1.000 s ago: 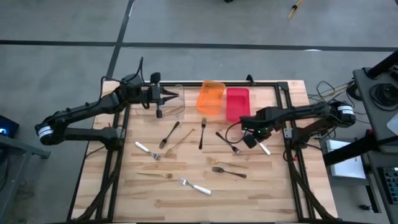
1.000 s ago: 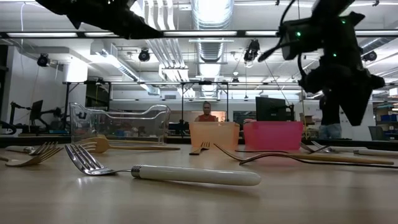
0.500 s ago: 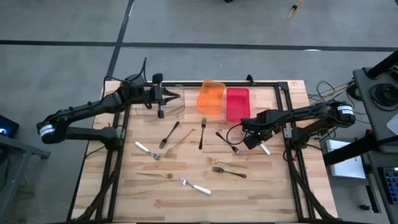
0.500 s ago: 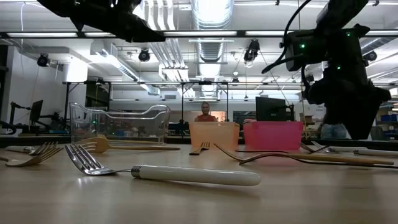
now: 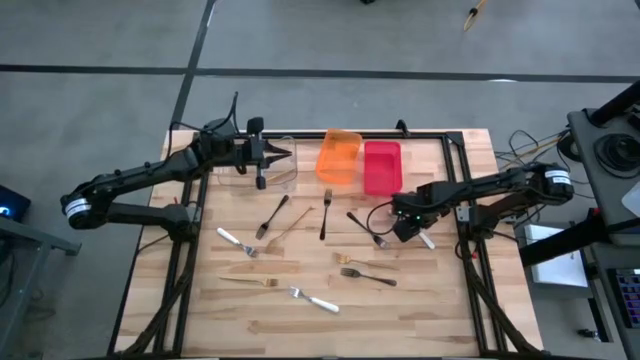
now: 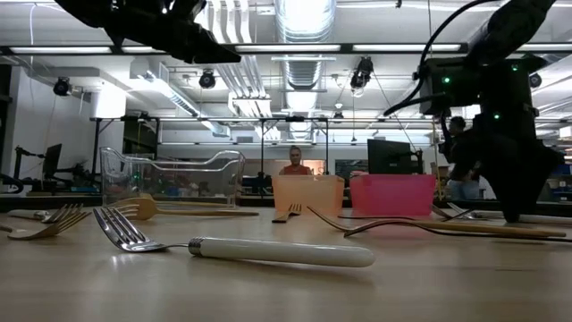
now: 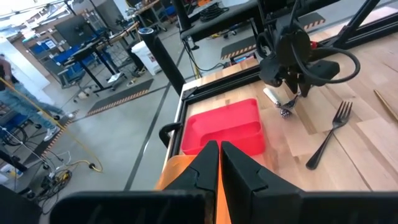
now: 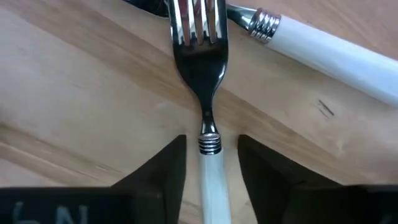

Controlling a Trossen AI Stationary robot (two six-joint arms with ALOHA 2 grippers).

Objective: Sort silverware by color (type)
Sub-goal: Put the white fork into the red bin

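Working gripper: right gripper (image 8: 211,177) low over the table's right side, fingers parted and straddling the pale handle of a silver fork (image 8: 200,59) lying flat on the wood.
Beside it: a second white-handled utensil (image 8: 323,53) near the fork's tines.
Left gripper (image 5: 284,153): closed and empty, above the clear bin (image 5: 272,166) at the far edge.
Silverware: black, gold and silver pieces scattered across the table (image 5: 430,300), one white-handled fork (image 6: 237,249) nearest the low camera.
Bins: orange bin (image 5: 338,157) and red bin (image 5: 382,166) side by side.
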